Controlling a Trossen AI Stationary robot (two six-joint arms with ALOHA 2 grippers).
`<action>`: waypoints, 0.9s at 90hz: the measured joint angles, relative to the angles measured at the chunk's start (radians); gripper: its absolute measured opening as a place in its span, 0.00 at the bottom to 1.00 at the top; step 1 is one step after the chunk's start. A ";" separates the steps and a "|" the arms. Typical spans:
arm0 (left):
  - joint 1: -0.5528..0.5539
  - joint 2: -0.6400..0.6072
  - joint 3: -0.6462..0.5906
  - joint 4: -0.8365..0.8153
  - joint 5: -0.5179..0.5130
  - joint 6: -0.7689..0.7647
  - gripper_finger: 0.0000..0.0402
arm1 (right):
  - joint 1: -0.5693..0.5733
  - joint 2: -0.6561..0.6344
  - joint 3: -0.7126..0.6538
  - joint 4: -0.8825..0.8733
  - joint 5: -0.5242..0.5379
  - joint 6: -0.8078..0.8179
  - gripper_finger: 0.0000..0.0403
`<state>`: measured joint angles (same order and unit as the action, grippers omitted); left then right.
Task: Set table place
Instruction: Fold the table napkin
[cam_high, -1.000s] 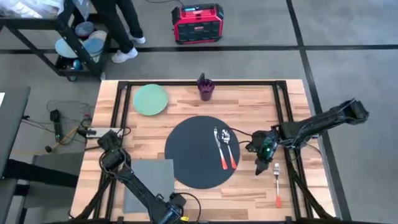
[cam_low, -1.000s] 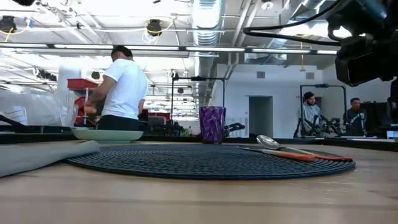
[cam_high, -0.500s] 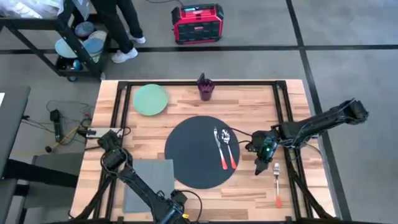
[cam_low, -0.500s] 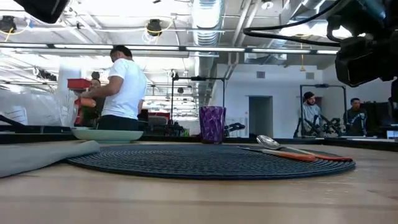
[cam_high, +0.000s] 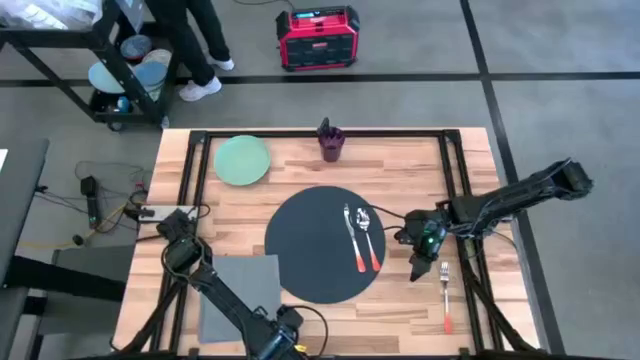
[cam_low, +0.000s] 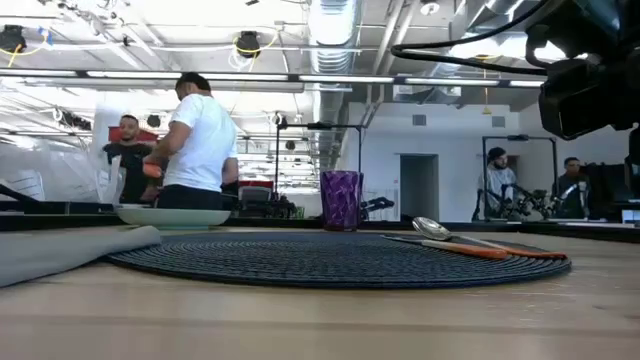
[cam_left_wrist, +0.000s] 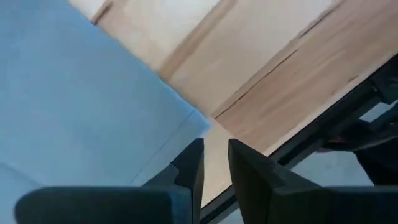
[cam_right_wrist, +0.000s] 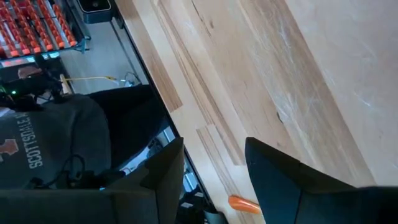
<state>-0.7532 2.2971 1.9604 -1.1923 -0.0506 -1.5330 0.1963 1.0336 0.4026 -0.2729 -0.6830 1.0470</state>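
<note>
- Fork (cam_high: 445, 296): on worktop (cam_high: 400, 165), just right of place (cam_high: 325, 243), long axis front-to-back.
- My right gripper (cam_high: 416, 270): nearest, beside tines, fingers apart, empty.
- My left gripper (cam_high: 283, 335): narrow, over napkin (cam_high: 238, 295).

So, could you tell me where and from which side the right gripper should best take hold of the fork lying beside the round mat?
Grip the fork on its orange handle near the middle, coming straight down from above. It lies flat on the table, tines toward the right gripper and apart from the mat, so its long sides look free; fingers should probably close across the handle's narrow width.
</note>
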 joint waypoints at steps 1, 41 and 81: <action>0.000 0.000 -0.002 -0.001 -0.003 0.000 0.14 | 0.000 0.000 0.000 0.000 0.000 0.000 0.40; -0.003 0.031 -0.043 0.070 -0.024 0.045 0.14 | 0.005 0.000 0.000 0.005 0.000 0.011 0.40; -0.003 0.040 -0.057 -0.012 -0.010 0.029 0.00 | 0.007 0.000 0.000 0.024 -0.001 0.064 0.40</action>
<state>-0.7563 2.3367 1.9032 -1.2048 -0.0605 -1.5045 0.2031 1.0336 0.4026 -0.2492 -0.6838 1.1110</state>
